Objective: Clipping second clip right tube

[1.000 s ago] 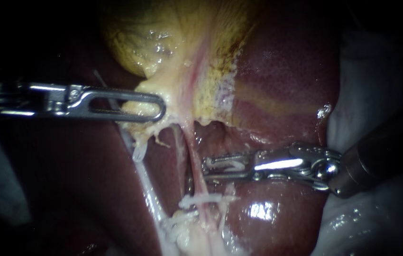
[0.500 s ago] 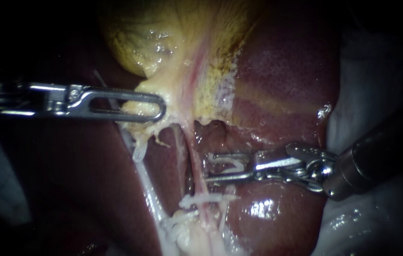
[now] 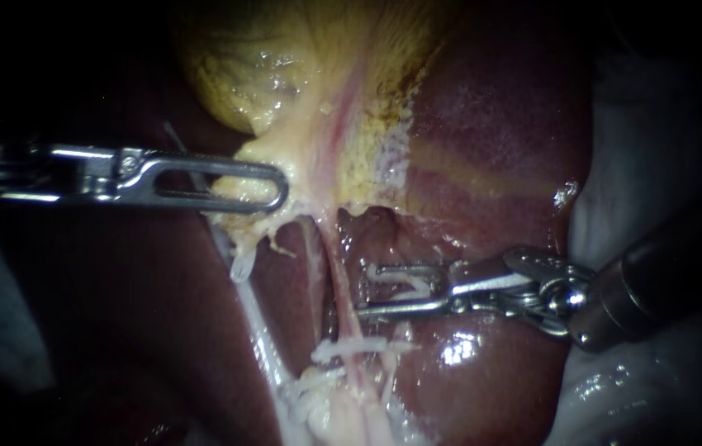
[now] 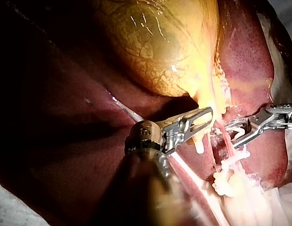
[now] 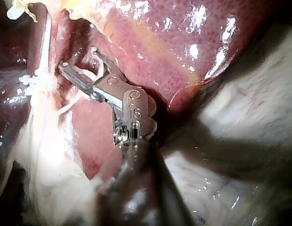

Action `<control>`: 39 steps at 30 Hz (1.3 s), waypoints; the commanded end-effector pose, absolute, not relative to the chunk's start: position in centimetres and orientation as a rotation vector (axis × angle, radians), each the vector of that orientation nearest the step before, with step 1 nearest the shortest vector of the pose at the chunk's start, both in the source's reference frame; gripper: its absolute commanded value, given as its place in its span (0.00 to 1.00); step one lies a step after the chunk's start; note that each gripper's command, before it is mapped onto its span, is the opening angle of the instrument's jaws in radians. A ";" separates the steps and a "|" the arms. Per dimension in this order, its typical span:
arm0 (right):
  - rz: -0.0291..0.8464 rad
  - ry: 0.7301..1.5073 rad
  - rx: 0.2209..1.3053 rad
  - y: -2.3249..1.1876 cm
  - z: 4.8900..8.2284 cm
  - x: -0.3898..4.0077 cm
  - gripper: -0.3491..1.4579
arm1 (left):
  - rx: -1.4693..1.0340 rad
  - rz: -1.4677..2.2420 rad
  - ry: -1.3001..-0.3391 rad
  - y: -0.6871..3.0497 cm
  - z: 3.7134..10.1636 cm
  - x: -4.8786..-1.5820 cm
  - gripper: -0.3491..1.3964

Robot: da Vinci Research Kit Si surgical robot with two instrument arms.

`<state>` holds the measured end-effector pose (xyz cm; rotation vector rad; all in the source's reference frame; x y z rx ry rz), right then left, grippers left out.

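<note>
A: Landmark entry: the right tube?
B: A thin pink strand, running from the gallbladder down over the liver.
A: Clips on it?
B: One seated clip, white, lies across the tube just past the right instrument's level. A lower clip, also white, sits near the tube's far end; which tube it grips I cannot tell.
A: Right instrument?
B: Its jaws stand apart, tips just beside the tube on the side the shaft comes from, not visibly around it. A white clip lies in the gap between them.
A: Left instrument?
B: On the tube's other side, near its upper end, with jaws closed on the gallbladder's pale yellow neck.
A: Remaining item?
B: The left tube, whitish. It runs alongside the right tube, apart from it above and nearer below.
</note>
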<state>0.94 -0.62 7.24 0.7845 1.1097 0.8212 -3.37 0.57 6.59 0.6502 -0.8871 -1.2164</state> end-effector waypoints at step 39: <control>0.781 1.148 0.879 -0.74 6.83 1.33 0.47 | 0.650 -1.217 -0.887 0.57 6.58 -3.38 0.00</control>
